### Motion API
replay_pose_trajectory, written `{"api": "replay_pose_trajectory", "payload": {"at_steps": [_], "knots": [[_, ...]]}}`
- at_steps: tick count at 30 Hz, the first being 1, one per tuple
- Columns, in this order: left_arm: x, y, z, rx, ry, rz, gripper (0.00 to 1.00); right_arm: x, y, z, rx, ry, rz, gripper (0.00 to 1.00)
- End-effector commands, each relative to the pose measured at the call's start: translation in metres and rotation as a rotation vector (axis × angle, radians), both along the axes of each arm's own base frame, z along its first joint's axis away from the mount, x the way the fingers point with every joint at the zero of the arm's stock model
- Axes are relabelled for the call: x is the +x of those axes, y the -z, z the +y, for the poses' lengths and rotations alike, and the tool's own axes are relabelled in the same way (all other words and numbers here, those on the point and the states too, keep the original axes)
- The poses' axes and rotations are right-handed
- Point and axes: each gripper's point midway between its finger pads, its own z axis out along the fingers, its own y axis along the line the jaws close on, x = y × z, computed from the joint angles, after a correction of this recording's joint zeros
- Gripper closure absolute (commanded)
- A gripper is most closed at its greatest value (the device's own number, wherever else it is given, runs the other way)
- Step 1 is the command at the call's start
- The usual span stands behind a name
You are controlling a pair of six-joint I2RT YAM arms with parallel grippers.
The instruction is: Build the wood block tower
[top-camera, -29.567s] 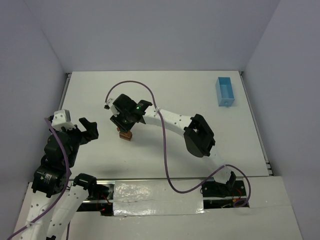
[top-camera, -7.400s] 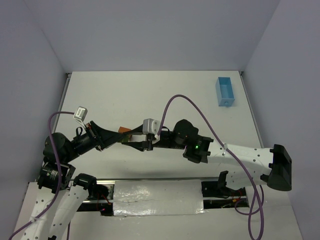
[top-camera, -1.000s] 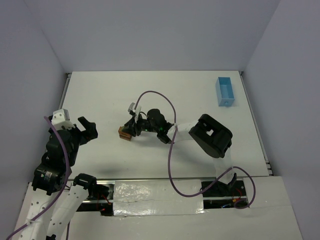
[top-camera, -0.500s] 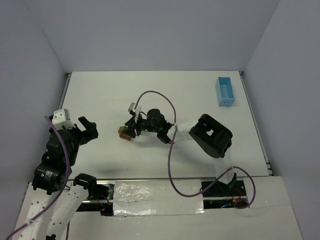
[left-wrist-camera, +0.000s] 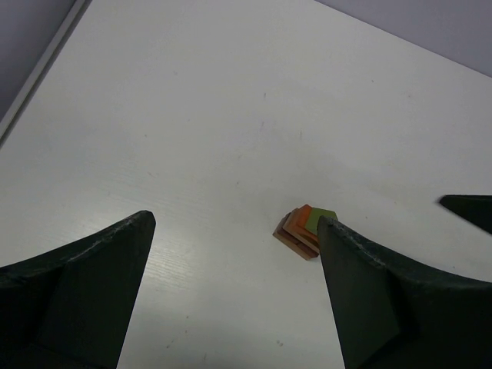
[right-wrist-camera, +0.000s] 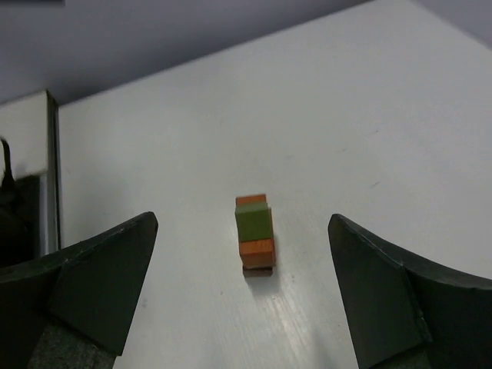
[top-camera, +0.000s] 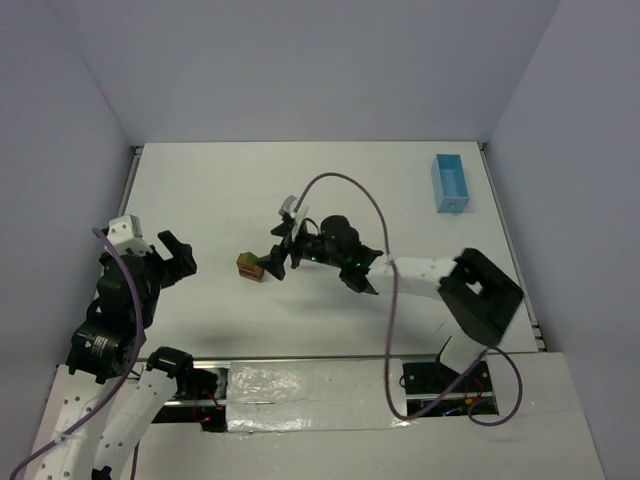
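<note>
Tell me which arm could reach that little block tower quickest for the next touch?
Right. The right gripper is open and sits just beside the tower, pointing at it. The left gripper, also open, is farther off toward the table's left side.

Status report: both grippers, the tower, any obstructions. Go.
Left gripper open, empty, off to the left. Right gripper open, empty, just short of tower. Tower standing, nothing touching it. Blue tray in far corner, no obstruction.

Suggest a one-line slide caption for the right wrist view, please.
Open right gripper facing the free-standing tower of brown, orange and green wood blocks on the white table.
</note>
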Motion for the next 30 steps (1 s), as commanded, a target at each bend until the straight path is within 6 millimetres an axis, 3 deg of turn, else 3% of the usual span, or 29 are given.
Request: {"api": "replay_pose_trajectory", "payload": {"at_steps": [1, 2, 7, 9, 10, 14, 17, 22, 30], "knots": [[0.002, -0.006, 0.013, 0.009, -0.083, -0.021, 0.0, 0.007, -0.073, -0.046, 0.072, 0.216, -0.002, 0.0], [0.001, -0.006, 0.017, 0.011, -0.102, -0.017, 0.0, 0.018, -0.076, -0.066, 0.058, 0.344, 0.021, 0.0], [-0.004, -0.005, 0.038, 0.026, -0.214, -0.024, 0.01, 0.013, -0.08, -0.18, -0.039, 0.804, 0.182, 0.0], [-0.006, -0.006, 0.044, 0.028, -0.244, -0.032, 0.0, 0.002, -0.068, -0.214, -0.088, 0.908, 0.22, 0.0], [-0.006, -0.006, 0.046, 0.027, -0.25, -0.036, 0.0, -0.007, -0.081, -0.23, -0.047, 0.931, 0.217, 0.0], [-0.01, -0.005, 0.054, 0.024, -0.293, -0.043, 0.01, -0.035, -0.077, -0.285, -0.06, 1.054, 0.252, 0.0], [-0.014, -0.001, 0.059, 0.021, -0.329, -0.04, 0.01, -0.053, -0.081, -0.312, -0.022, 1.093, 0.268, 0.0], [-0.011, 0.004, 0.056, 0.02, -0.306, -0.052, 0.01, -0.072, -0.089, -0.336, 0.045, 1.093, 0.268, 0.0], [-0.006, 0.003, 0.045, 0.027, -0.232, -0.069, 0.0, -0.076, -0.094, -0.343, 0.087, 1.099, 0.261, 0.0]]}}
